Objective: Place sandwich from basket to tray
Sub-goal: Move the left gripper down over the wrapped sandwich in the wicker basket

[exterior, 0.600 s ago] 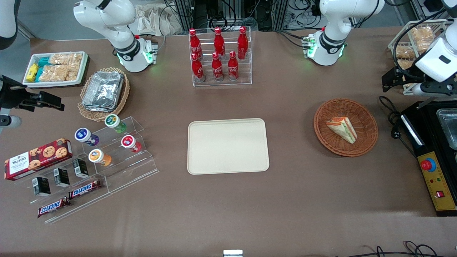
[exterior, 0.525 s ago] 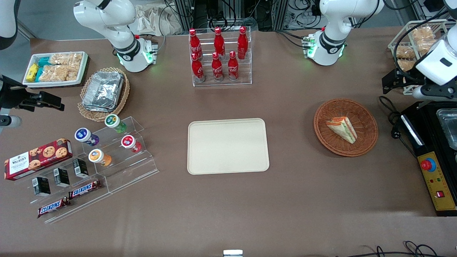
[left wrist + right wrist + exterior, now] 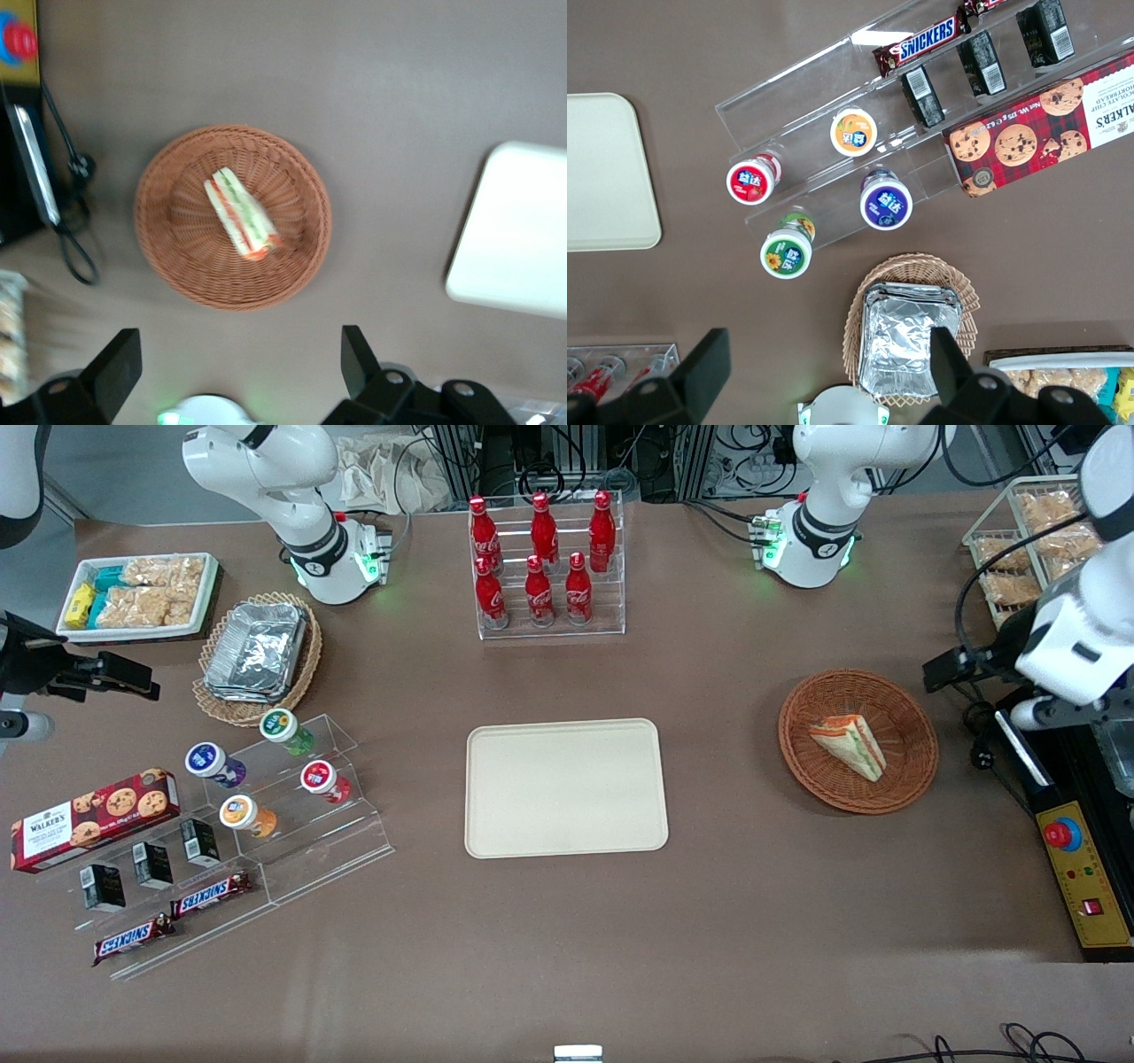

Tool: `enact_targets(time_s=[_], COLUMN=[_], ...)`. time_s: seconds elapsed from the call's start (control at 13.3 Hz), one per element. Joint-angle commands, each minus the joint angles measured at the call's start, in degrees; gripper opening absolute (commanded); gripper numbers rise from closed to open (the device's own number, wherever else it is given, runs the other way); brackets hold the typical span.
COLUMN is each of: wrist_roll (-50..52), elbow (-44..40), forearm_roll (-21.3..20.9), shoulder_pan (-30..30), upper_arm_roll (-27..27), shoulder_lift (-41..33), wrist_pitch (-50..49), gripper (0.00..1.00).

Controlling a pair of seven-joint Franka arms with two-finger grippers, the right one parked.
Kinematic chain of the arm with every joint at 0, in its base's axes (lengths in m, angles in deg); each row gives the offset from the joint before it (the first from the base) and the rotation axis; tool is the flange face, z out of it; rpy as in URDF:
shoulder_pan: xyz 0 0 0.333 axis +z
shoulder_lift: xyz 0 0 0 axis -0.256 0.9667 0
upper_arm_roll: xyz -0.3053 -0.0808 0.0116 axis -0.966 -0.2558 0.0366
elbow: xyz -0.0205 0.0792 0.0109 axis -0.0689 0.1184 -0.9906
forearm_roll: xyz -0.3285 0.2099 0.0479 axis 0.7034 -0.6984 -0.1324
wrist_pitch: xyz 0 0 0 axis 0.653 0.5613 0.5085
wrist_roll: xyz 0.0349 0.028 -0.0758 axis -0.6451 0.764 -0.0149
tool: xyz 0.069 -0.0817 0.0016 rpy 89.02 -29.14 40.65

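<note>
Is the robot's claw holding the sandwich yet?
No, nothing is held. The gripper is open, hanging high above the table beside the basket, toward the working arm's end. The sandwich lies in the basket, untouched.

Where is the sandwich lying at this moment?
The sandwich lies in the round wicker basket toward the working arm's end of the table, well apart from the tray. The open gripper hangs above the basket's edge.

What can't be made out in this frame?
- Sandwich in basket: underside hidden.
- Tray: cut off by the left wrist view's edge.
</note>
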Motion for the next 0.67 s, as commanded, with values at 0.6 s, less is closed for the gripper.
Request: enact_targets(time_s=[0.6], wrist_roll=[36.11], elbow=[44.36], forearm_roll=[-1.68], shoulder_pan=[0.37], upper_arm_roll=[-0.55], shoulder_lift=[-5.29], wrist_pitch=[44.72], gripper=[1.00])
